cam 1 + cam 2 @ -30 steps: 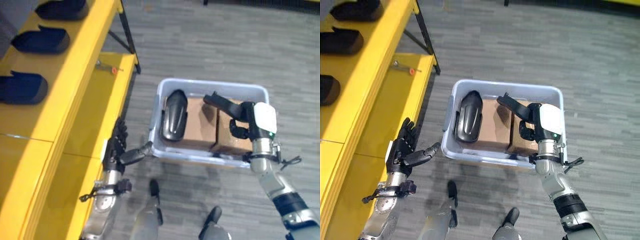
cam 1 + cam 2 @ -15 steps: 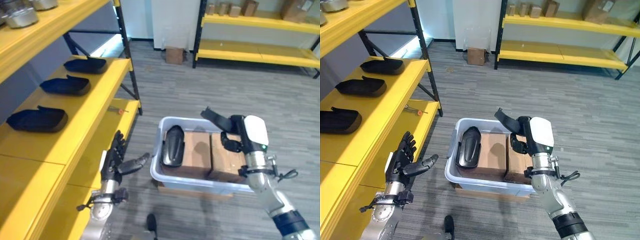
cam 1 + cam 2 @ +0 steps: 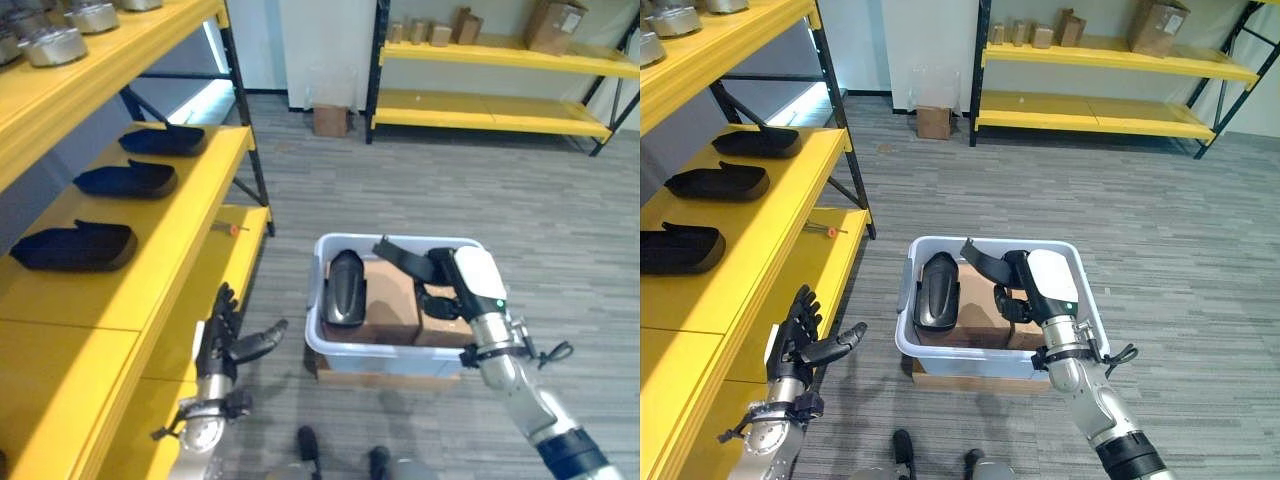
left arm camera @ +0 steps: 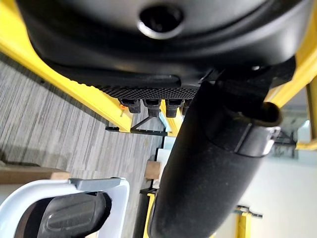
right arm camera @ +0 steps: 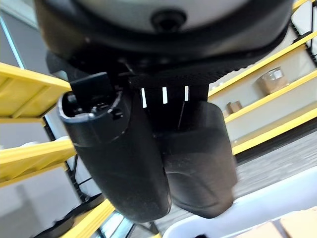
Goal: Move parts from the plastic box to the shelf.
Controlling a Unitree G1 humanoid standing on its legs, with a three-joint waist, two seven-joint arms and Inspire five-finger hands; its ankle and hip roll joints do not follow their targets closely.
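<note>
A pale plastic box (image 3: 318,345) sits on the floor with one black curved part (image 3: 345,288) lying at its left side on cardboard cartons (image 3: 393,303). My right hand (image 3: 468,287) hovers over the box's right side, shut on another black part (image 3: 404,256) whose end sticks out toward the shelf; that part (image 5: 200,153) also shows beyond the thumb (image 5: 119,158). My left hand (image 3: 226,342) is open, fingers spread, beside the yellow shelf (image 3: 180,230). Three black parts (image 3: 75,247) lie in a row on the shelf's middle board.
The plastic box rests on a flat carton (image 3: 380,378). Metal pots (image 3: 55,45) stand on the upper shelf board, and a small red-tipped tool (image 3: 232,229) lies on the lower one. Far yellow racks (image 3: 500,105) hold cartons. A small carton (image 3: 329,120) stands by the wall.
The camera has tilted up, bringing the room and the shelf boards into sight. My right hand still holds the black part over the box. The left hand stays open by the shelf.
</note>
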